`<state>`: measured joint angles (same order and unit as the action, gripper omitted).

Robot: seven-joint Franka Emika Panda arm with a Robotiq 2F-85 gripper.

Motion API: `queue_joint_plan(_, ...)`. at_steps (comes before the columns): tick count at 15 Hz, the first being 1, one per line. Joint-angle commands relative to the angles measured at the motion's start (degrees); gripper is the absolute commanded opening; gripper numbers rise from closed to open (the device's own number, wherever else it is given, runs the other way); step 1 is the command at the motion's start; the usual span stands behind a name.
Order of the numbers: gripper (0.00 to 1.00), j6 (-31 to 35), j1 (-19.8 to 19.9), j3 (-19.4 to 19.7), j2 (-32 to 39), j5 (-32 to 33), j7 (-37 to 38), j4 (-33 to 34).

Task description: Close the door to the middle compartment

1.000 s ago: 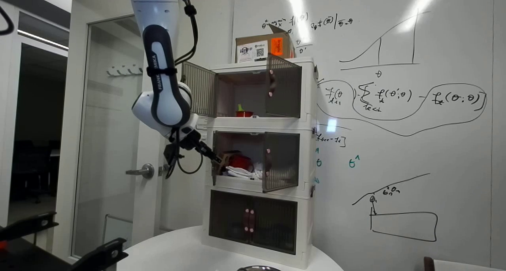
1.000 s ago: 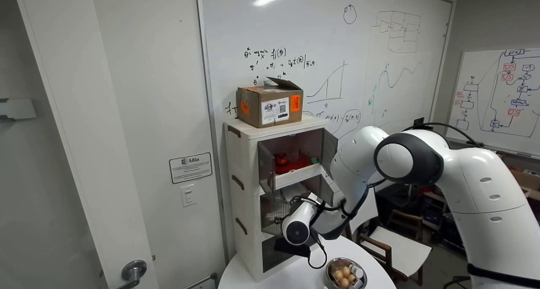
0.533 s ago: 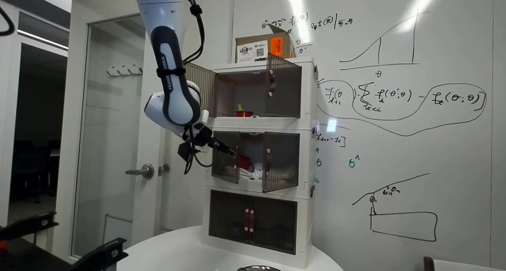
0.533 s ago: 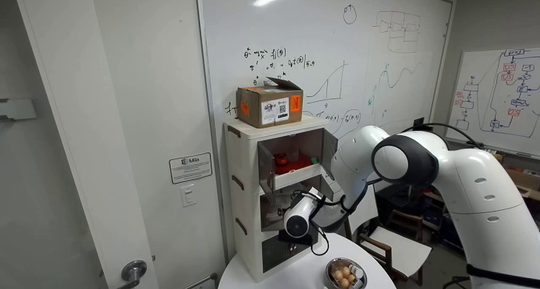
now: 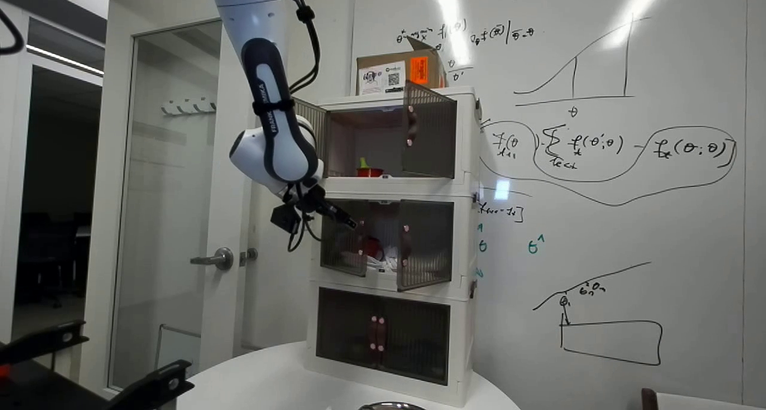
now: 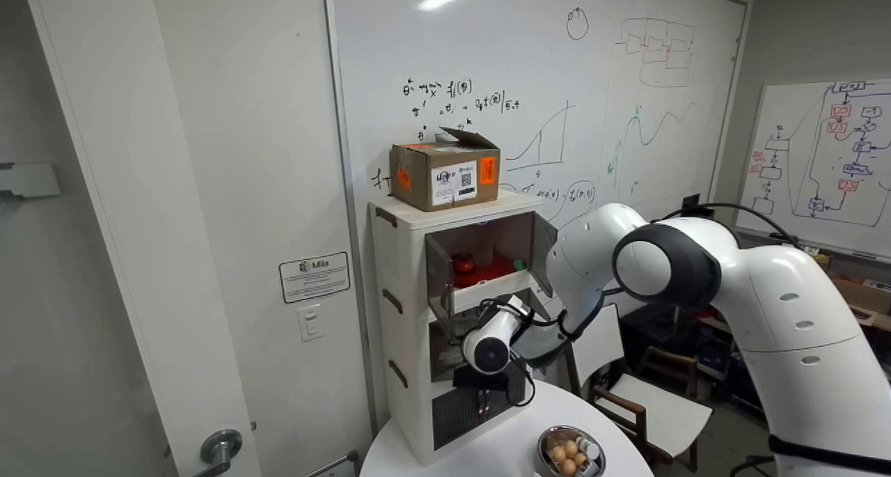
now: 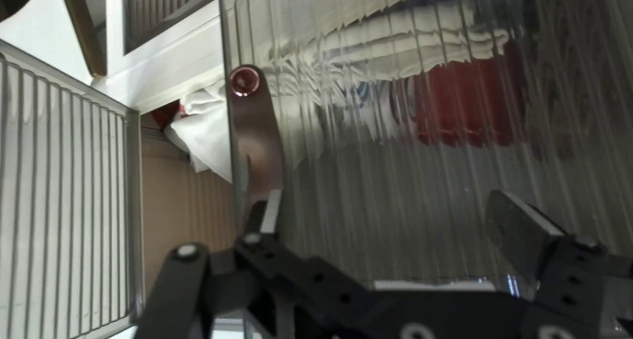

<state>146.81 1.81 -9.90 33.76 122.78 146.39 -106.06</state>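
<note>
The middle compartment point(image 5: 381, 215) of the white cabinet has two smoky-grey panels. The door point(image 5: 341, 248) on its left in that exterior view stands slightly ajar. Its matching right panel point(image 5: 426, 245) stands partly open. My gripper point(image 5: 353, 223) is in front of the left door near its handle. In the wrist view my gripper point(image 7: 390, 213) is open with nothing between its fingers, facing the ribbed door point(image 7: 341, 180). One fingertip point(image 7: 271, 211) overlaps the brown handle point(image 7: 254, 116); contact cannot be told. A red item point(image 7: 462, 101) and white cloth point(image 7: 395, 47) show through the door.
Above, the top tier's panels point(image 5: 432, 131) stand open. The bottom tier's dark doors point(image 5: 413, 344) are shut. A cardboard box point(image 6: 445, 174) sits on the cabinet. A metal bowl point(image 6: 545, 441) with round brown items stands on the white table point(image 6: 480, 456). A chair point(image 6: 661, 407) is beside it.
My gripper has moved right, then slightly up. The left door of the middle compartment has swung from wide open to slightly ajar. The right panel has not moved.
</note>
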Motion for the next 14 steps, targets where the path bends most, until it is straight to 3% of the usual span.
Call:
queue_joint_plan(1, 1.0, 7.8, 2.1, -0.2, 2.7, 4.0, -1.7, 5.9)
queue_joint_plan(8, 1.0, 16.0, 4.9, -0.1, 6.2, 10.2, -1.6, 12.7)
queue_joint_plan(14, 1.0, 18.0, 5.6, -0.6, 7.6, 14.0, -0.8, 14.4)
